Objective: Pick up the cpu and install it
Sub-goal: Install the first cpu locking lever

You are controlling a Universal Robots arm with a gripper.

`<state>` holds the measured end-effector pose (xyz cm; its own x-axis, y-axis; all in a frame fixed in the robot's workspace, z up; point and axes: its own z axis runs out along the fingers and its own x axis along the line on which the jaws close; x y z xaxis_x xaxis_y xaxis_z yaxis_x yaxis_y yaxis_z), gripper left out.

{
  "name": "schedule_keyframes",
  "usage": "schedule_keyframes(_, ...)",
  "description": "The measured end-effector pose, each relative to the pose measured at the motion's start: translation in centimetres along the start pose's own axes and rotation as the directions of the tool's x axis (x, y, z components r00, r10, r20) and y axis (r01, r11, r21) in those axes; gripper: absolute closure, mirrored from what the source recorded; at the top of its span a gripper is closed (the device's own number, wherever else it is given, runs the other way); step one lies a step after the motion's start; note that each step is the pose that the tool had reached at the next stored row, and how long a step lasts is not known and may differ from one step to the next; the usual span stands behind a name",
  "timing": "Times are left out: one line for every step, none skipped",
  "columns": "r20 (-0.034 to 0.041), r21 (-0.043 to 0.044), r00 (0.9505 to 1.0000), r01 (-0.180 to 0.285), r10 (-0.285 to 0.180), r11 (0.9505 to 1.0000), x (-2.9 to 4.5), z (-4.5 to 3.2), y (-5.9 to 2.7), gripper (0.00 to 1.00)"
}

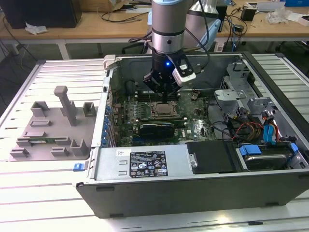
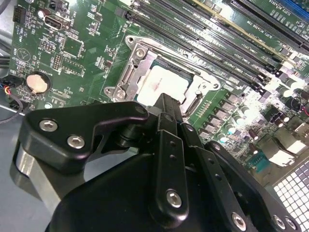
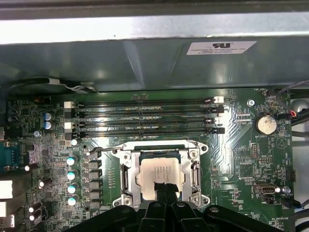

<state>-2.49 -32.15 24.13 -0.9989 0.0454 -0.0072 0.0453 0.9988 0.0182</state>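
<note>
Exterior view: gripper (image 1: 163, 98) hung low inside the computer case (image 1: 193, 188), above the motherboard (image 1: 199, 128).
Grip: fingers pressed tight together, tips pointing down.
Task piece: the cpu (image 3: 159, 170) lay flat in the socket frame (image 3: 126, 175), directly beneath those fingertips.

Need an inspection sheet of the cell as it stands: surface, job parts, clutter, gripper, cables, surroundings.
Surface: slatted metal table, with the open computer case on it.
Job's things: cpu lies flat in the socket frame on the motherboard.
Clutter: grey fixture tray on the table, at the exterior view's left of the case.
Gripper: gripper shut, tips low over the cpu's edge; contact cannot be told.
Cables: red, yellow and blue wires inside the case, apart from the socket.
Surroundings: workbench behind, with loose cables on it.
</note>
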Motion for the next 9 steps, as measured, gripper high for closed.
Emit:
schedule_keyframes(0.0000, 0.0000, 1.0000, 0.000, 0.000, 1.0000, 0.02, 0.00, 0.00, 0.89)
schedule_keyframes(0.0000, 0.0000, 1.0000, 0.000, 0.000, 1.0000, 0.02, 0.00, 0.00, 0.89)
schedule_keyframes(0.0000, 0.0000, 1.0000, 0.000, 0.000, 1.0000, 0.03, 0.00, 0.00, 0.89)
schedule_keyframes(0.0000, 0.0000, 1.0000, 0.000, 0.000, 1.0000, 0.03, 0.00, 0.00, 0.89)
schedule_keyframes(0.0000, 0.0000, 1.0000, 0.000, 0.000, 1.0000, 0.04, 0.00, 0.00, 0.89)
schedule_keyframes(0.0000, 0.0000, 1.0000, 0.000, 0.000, 1.0000, 0.04, 0.00, 0.00, 0.89)
schedule_keyframes(0.0000, 0.0000, 1.0000, 0.000, 0.000, 1.0000, 0.04, 0.00, 0.00, 0.89)
schedule_keyframes(0.0000, 0.0000, 1.0000, 0.000, 0.000, 1.0000, 0.05, 0.00, 0.00, 0.89)
schedule_keyframes(0.0000, 0.0001, 1.0000, 0.000, 0.000, 1.0000, 0.05, 0.00, 0.00, 0.89)
